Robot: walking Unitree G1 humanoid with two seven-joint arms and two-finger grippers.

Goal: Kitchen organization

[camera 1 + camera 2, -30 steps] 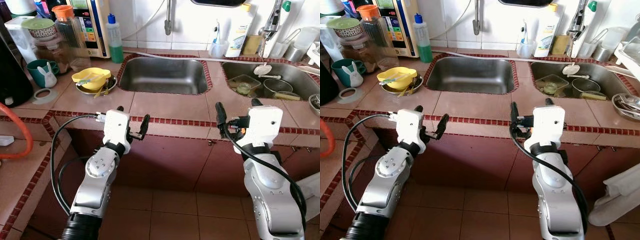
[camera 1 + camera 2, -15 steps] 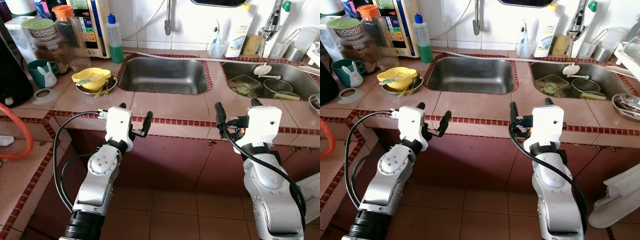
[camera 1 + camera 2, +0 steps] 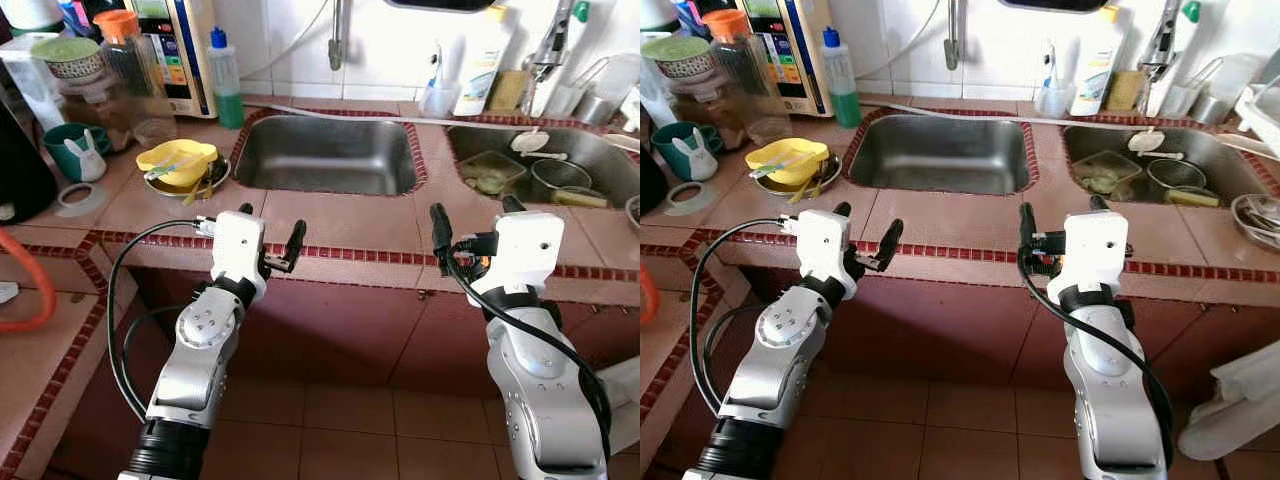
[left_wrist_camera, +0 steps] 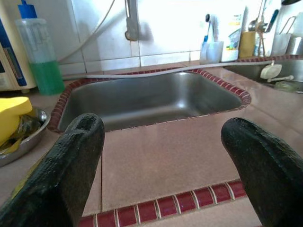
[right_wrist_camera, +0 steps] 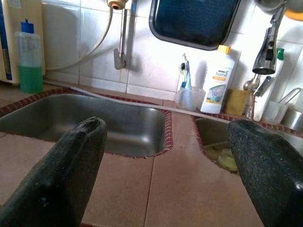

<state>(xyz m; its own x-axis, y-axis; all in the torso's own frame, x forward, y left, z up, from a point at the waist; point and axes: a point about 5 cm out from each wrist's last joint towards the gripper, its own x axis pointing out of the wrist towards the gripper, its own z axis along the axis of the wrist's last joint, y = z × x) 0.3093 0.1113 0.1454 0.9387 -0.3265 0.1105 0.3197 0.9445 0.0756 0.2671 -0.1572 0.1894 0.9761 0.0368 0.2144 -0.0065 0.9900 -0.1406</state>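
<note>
I face a tiled kitchen counter (image 3: 340, 215) with two steel sinks. The left sink (image 3: 325, 153) is bare; the right sink (image 3: 540, 165) holds a container, a pot and other dishes. A yellow bowl (image 3: 180, 160) sits in a metal dish left of the sinks. My left gripper (image 3: 270, 228) hovers open at the counter's front edge, nothing between its fingers (image 4: 71, 161). My right gripper (image 3: 475, 215) is open too, at the edge between the two sinks, holding nothing.
A green soap bottle (image 3: 227, 65), an orange-lidded jar (image 3: 125, 60) and a teal mug with a rabbit figure (image 3: 70, 150) crowd the back left. A white detergent bottle (image 5: 215, 80) and a toothbrush cup (image 3: 437, 95) stand behind the sinks. An orange hose (image 3: 30, 290) curves at far left.
The view has shifted slightly. My left gripper has risen a little toward the counter edge. The right gripper stays about where it was.
</note>
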